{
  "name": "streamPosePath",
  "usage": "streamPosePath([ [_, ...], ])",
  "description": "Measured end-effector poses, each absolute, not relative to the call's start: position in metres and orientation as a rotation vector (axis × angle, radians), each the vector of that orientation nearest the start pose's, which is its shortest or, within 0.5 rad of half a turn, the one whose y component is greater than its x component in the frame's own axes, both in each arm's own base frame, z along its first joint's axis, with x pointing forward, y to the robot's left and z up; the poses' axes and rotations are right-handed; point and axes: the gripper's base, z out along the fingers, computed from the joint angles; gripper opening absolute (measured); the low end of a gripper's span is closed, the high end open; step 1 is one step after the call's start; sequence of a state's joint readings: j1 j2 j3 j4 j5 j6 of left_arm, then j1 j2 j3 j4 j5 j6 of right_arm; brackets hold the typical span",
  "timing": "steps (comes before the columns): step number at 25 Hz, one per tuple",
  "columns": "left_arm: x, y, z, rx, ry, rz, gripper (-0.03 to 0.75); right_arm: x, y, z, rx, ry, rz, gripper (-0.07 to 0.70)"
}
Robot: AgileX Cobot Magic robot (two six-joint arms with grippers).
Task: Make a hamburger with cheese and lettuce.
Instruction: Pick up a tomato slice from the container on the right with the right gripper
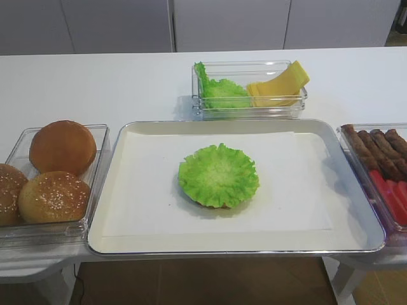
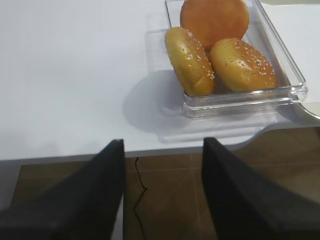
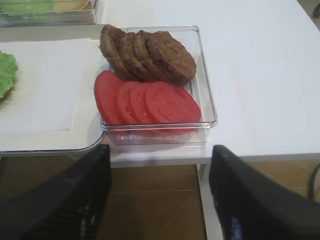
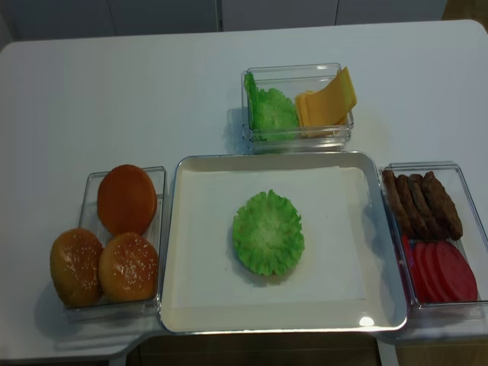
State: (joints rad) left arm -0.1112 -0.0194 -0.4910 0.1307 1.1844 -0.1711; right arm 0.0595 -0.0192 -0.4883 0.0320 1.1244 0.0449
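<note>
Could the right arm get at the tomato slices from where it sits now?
Probably yes. The right gripper hangs open just off the table edge, facing the tomato slices in their open bin, with nothing between.

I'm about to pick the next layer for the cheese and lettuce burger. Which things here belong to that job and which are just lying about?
For the job:
- burger started on the tray, lettuce on top
- cheese in the back box
- spare lettuce beside it

Lying about:
- tomato slices
- meat patties
- sesame buns, unless one is needed as a lid
</note>
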Motion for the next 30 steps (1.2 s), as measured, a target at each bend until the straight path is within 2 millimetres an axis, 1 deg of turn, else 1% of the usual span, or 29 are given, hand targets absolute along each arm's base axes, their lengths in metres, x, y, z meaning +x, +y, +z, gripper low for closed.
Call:
streamPosePath([
  [30,-0.0116,0.0123,0.2655,-0.081,2.148,-0.005,0.370,-0.0094,0.0021,0.2689,-0.010,2.102,0.106,0.468],
])
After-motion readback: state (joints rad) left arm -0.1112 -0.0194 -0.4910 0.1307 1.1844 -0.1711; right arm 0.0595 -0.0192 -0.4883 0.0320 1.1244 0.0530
